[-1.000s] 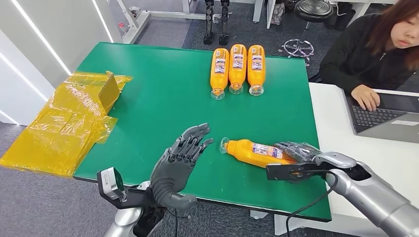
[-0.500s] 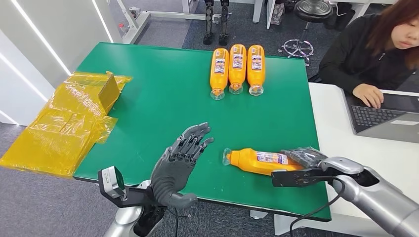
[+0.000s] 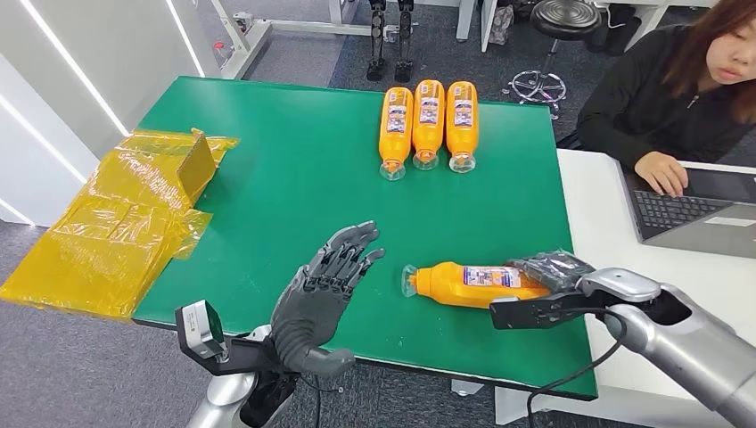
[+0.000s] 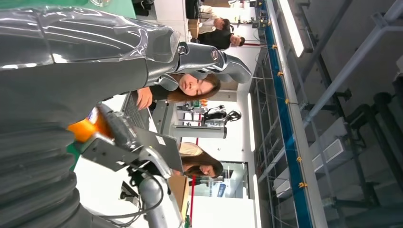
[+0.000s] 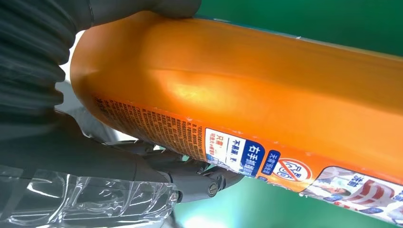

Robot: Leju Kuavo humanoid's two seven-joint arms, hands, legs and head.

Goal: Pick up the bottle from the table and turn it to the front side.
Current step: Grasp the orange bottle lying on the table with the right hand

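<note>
While the right hand is wrapping its dark fingers round the base end of the orange bottle, the bottle is lying on its side near the front edge of the green table, cap pointing toward the left hand, label partly showing on top. From the right wrist view the hold is looking firm enough: thumb on one side of the body, fingers curling under the other, fine print of the label facing the camera. My worry is the grip sitting so far toward the base; if the hand is lifting from there, the long neck end could be sagging and the smooth plastic twisting in the fingers, so the turn might be ending with the wrong face up. The bottle is also lying close to the table's near edge, so a slip could be sending it rolling off. The left hand is hovering high above the table edge, palm raised and fingers spread, holding nothing, near the cap but apart from it. Three more orange bottles are lying side by side at the far end, close together. Crumpled yellow plastic wrap is draping over the left edge, and a person is typing on a laptop at the white desk beside the table, none of it blocking the move.
</note>
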